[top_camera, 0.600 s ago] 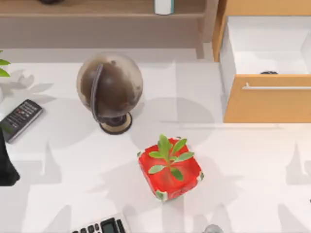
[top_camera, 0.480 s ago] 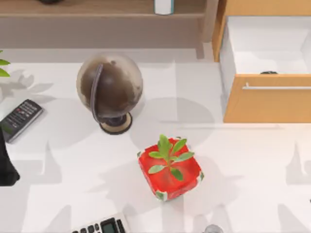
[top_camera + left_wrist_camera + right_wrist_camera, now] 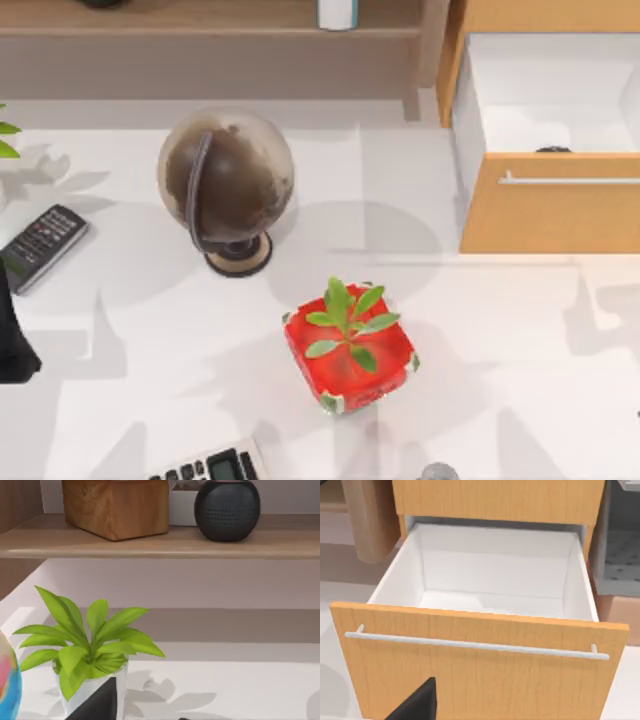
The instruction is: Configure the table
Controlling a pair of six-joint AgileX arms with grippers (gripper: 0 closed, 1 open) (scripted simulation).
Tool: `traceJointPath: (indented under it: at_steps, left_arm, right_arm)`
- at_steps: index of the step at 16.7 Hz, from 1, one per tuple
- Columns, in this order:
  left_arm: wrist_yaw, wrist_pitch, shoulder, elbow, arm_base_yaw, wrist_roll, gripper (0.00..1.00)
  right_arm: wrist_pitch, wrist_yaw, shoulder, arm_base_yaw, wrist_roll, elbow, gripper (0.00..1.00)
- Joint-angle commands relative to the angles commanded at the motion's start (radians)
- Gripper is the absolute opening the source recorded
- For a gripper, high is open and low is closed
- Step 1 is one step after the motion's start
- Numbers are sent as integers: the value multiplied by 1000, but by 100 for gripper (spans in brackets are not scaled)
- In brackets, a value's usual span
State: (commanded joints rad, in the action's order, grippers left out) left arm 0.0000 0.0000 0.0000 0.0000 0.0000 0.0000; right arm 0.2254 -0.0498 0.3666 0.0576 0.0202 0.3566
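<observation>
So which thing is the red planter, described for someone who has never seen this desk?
Start from the table, the wide white desk top, and find the dark globe on its round stand left of the middle. Nearer the front edge and to its right stands the red planter, a squarish glossy red pot holding a small green sprout. Nothing else on the desk is red, and it stands apart from its neighbours.
</observation>
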Motion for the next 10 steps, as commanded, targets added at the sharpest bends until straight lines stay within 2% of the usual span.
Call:
traceJointPath:
  at_steps: [10]
  left_arm:
    - [0, 0, 0, 0, 0, 0, 100]
  right_arm:
    - [535, -17, 1114, 71, 2, 995, 100]
